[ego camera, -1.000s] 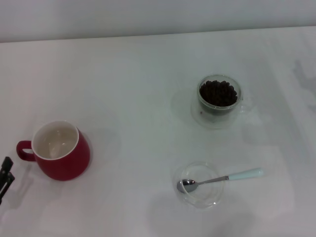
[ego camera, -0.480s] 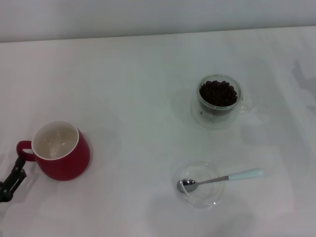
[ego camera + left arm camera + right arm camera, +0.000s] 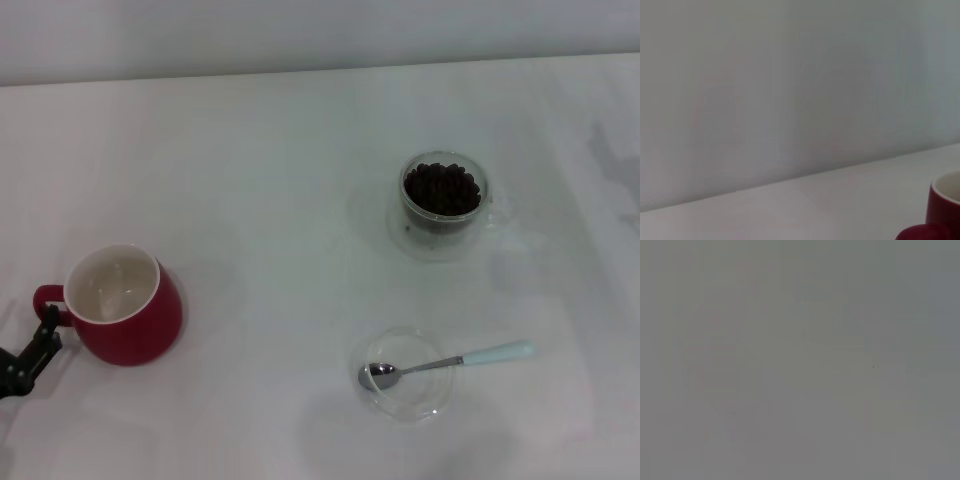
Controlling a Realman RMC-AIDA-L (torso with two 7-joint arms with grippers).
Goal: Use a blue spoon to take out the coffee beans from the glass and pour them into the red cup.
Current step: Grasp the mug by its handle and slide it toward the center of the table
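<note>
The red cup (image 3: pixel 125 305) stands at the left of the white table, its white inside bare, its handle pointing left; its edge also shows in the left wrist view (image 3: pixel 945 207). My left gripper (image 3: pixel 28 355) is low at the left edge, right beside the cup's handle. The glass (image 3: pixel 443 207) stands at the far right, filled with the coffee beans (image 3: pixel 441 188). The blue spoon (image 3: pixel 445 362) lies with its metal bowl in a shallow clear dish (image 3: pixel 400 335), its pale handle pointing right. My right gripper is out of view.
The white table (image 3: pixel 270 200) ends at a pale wall along the back. The right wrist view shows only plain grey.
My left gripper has moved down and to the right, closer to the red cup's handle. The cup, glass and spoon have not moved.
</note>
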